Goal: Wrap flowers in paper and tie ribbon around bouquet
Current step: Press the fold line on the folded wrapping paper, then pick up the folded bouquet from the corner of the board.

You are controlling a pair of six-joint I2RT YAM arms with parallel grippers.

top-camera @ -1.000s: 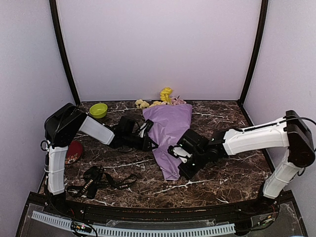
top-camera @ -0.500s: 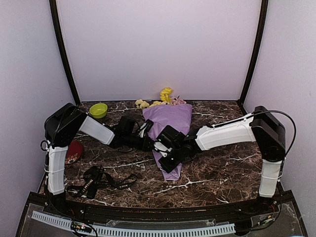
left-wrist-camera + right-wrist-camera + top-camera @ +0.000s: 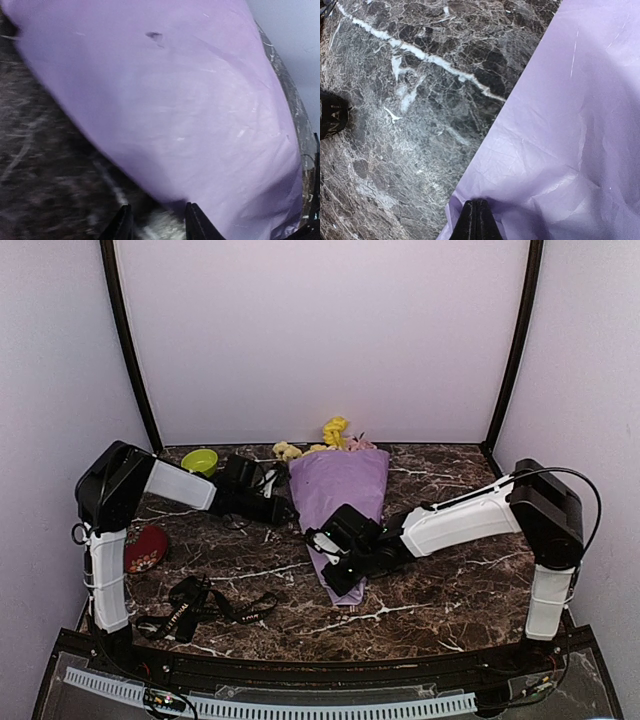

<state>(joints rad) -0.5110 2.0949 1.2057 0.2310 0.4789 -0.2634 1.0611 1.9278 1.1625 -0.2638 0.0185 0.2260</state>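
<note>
The bouquet lies on the marble table: a cone of lilac paper (image 3: 342, 500) with yellow, cream and pink flowers (image 3: 335, 435) sticking out at its far end. My left gripper (image 3: 283, 508) stands open just left of the cone. In the left wrist view its fingertips (image 3: 123, 225) frame bare marble, and the paper (image 3: 190, 115) starts just beyond them. My right gripper (image 3: 325, 558) is shut, its joined tips (image 3: 476, 212) pressed onto the puckered paper (image 3: 570, 125) near the cone's lower left edge. The black ribbon (image 3: 200, 605) lies loose at the front left, and its end (image 3: 330, 120) shows in the right wrist view.
A green bowl (image 3: 200, 462) sits at the back left, close behind my left arm. A red dish (image 3: 140, 548) lies by the left arm's base. Walls close in the table on three sides.
My left gripper has opened, let go of the paper's left edge and drawn back to the left. My right gripper has swung left onto the lower cone and stays shut.
</note>
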